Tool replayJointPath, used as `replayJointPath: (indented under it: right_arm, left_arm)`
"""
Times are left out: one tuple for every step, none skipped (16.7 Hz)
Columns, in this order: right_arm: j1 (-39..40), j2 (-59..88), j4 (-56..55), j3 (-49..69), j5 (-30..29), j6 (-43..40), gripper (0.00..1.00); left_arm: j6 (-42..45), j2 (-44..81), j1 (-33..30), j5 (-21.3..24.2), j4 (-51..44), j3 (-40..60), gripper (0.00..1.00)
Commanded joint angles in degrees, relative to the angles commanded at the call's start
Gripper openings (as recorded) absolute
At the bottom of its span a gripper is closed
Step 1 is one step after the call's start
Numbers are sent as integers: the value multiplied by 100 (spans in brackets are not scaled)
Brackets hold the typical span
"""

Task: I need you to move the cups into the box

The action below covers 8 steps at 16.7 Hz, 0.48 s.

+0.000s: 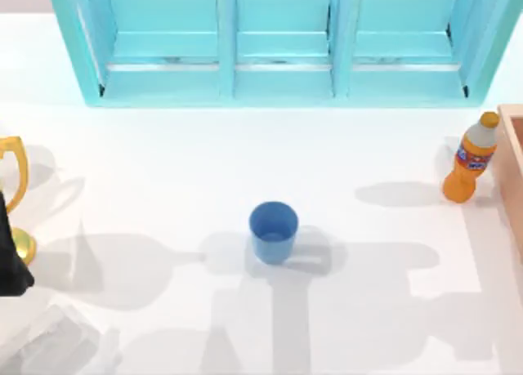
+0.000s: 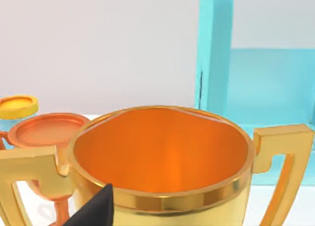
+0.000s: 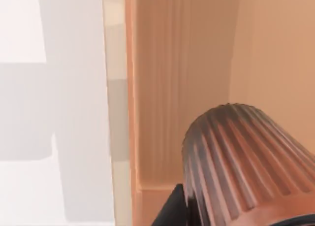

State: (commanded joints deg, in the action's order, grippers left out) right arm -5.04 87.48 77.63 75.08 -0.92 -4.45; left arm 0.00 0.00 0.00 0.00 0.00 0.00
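Cabinet (image 1: 282,44), turquoise, spans the table's far edge. Tan box (image 3: 197,63) stands at the right edge; the right gripper's hold on the ribbed brown cup (image 3: 246,162) over it: cannot tell. Gold trophy (image 2: 162,162) far left. Orange bottle (image 1: 470,158) just beside the box. Blue cup (image 1: 273,231) upright mid-table.

Open worktop (image 1: 163,171) all round blue cup (image 1: 273,231), approach free. Bottle (image 1: 470,158) stands just beside box wall (image 1: 513,162) at right; trophy (image 1: 15,195) crowds left edge.
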Motion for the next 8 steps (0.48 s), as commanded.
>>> replayJointPath:
  right_arm:
    - [-373, -125, 82, -43, -20, -379, 0]
    - [-730, -256, 156, -84, -38, -744, 0]
    - [-1054, -385, 217, -122, -50, -1071, 0]
    - [-1325, -511, 263, -156, -56, -1342, 0]
    - [-1537, -625, 295, -187, -58, -1554, 0]
    - [-1690, -714, 318, -211, -59, -1706, 0]
    - [-1777, -772, 329, -227, -58, -1794, 0]
    - [-1805, -792, 331, -234, -57, -1822, 0]
  left_arm:
    - [0, 0, 0, 0, 0, 0, 100]
    - [0, 0, 0, 0, 0, 0, 100]
    - [0, 0, 0, 0, 0, 0, 100]
    - [0, 0, 0, 0, 0, 0, 100]
    - [0, 0, 0, 0, 0, 0, 100]
    - [0, 0, 0, 0, 0, 0, 100]
    - [0, 0, 0, 0, 0, 0, 100]
    - [0, 0, 0, 0, 0, 0, 100]
